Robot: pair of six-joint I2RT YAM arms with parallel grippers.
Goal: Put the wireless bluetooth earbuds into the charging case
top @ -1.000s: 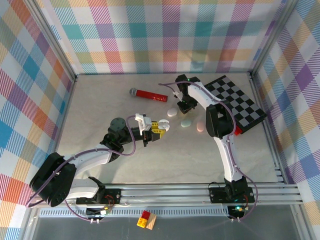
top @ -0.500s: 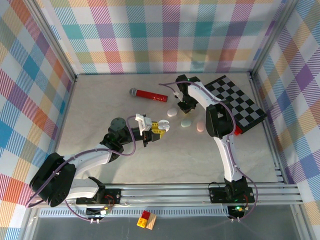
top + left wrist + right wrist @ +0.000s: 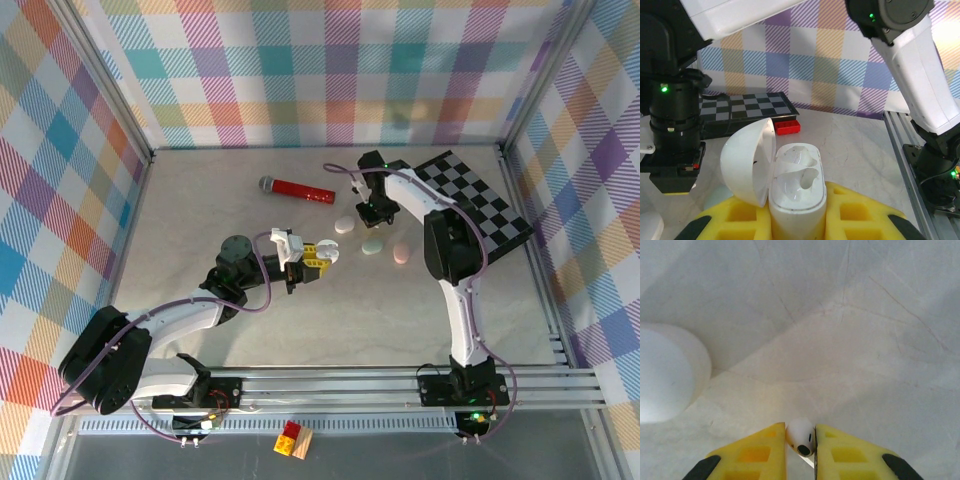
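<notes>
Free room and obstructions on the table (image 3: 350, 320). Open: the near centre, bare between the left arm (image 3: 190, 318) and the right arm (image 3: 455, 295), and the far left corner. Obstructed: a red microphone (image 3: 297, 188) lying far centre; near it three oval cases, the white case (image 3: 345, 225), the pale green case (image 3: 372, 245) and the pink case (image 3: 401, 253), close together with narrow gaps. The right gripper (image 3: 372, 214), its gap filled by a white earbud (image 3: 800, 436), hangs just behind them; the left gripper (image 3: 325, 253), clamping the open charging case (image 3: 797, 185), stands near on their left. A checkerboard (image 3: 480, 205) covers the far right. Plaid walls (image 3: 300, 80) close three sides.
</notes>
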